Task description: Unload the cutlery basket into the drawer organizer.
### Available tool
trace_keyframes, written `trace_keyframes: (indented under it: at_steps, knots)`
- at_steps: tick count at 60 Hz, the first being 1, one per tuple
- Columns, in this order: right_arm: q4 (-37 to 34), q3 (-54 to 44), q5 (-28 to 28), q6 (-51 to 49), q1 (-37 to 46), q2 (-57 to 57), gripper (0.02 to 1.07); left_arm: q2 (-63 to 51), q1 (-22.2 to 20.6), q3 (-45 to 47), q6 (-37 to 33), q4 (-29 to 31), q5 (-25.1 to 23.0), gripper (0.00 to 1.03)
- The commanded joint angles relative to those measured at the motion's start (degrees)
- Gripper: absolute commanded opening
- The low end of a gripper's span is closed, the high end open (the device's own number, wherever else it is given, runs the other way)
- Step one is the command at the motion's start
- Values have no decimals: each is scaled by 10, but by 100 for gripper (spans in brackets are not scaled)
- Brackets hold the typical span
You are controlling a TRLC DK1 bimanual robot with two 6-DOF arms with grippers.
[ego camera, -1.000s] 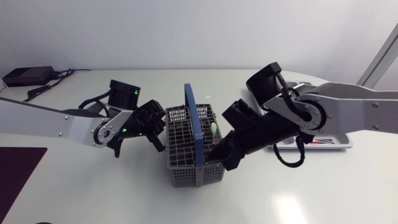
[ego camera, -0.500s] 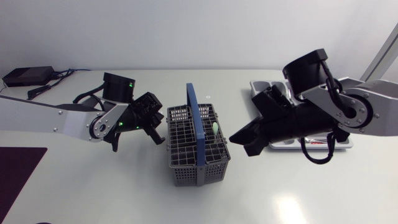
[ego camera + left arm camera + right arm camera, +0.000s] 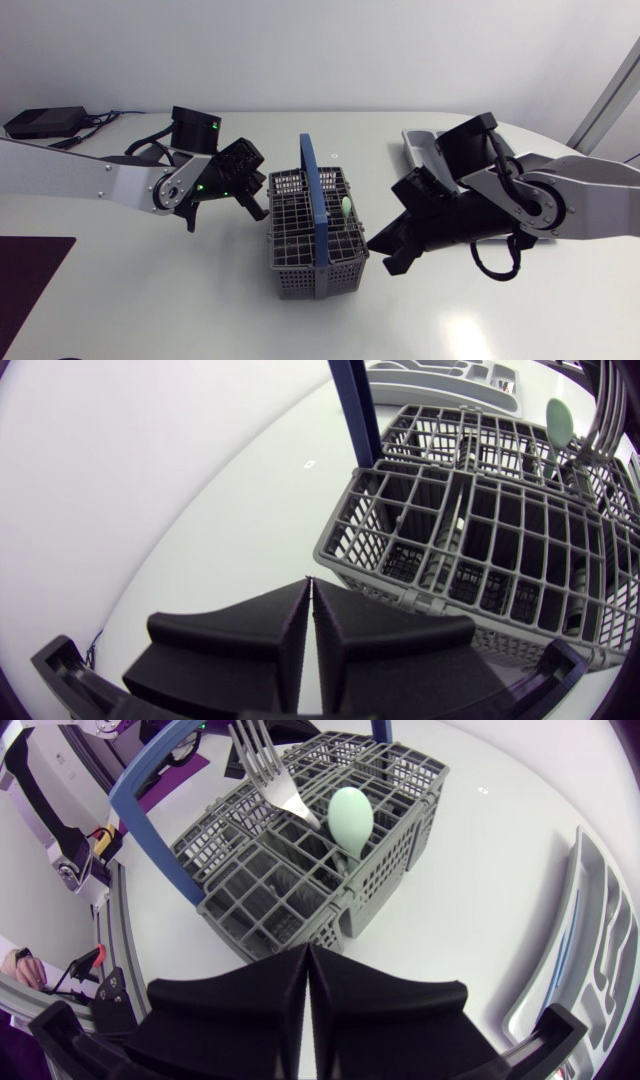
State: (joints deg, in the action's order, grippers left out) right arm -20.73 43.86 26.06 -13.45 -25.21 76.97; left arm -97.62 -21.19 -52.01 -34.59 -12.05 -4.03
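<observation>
Since a moment ago, the right arm has swung back toward the basket. Its right gripper [image 3: 384, 256] is squeezed shut with nothing in it, just beside the grey cutlery basket [image 3: 300, 284]. The left gripper [image 3: 250, 202] is shut and empty too, near the basket's other side. A fork [image 3: 268, 770] and a green spoon [image 3: 350, 818] stand in the basket, on the right gripper's side of the blue handle [image 3: 314, 195]. The drawer organizer [image 3: 418, 145] lies behind the right arm, partly hidden.

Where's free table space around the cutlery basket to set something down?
Bare table lies in front of the cutlery basket and behind it. Both sides are crowded: left gripper by one wall, right gripper by the other, the drawer organizer beyond it.
</observation>
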Motion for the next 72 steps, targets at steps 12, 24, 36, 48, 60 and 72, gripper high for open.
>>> trace_keyframes:
  at_steps: [12,24,36,48,60,72]
  knots:
    - [10,12,0,40,-71,28,7,-29,-3,-40,-7,2,-4,6]
    - [6,28,-23,55,-105,22,7,-33,1,-53,-9,9,-5,6]
    - [-24,18,-29,26,-62,-47,7,50,26,-13,-18,38,-9,6]
    - [-10,47,-15,-4,22,-19,7,197,29,78,-29,95,-18,6]
    - [49,88,-10,11,56,59,7,322,3,147,-28,160,-21,6]
    - [77,151,-2,29,68,140,7,400,-38,188,-13,215,-21,6]
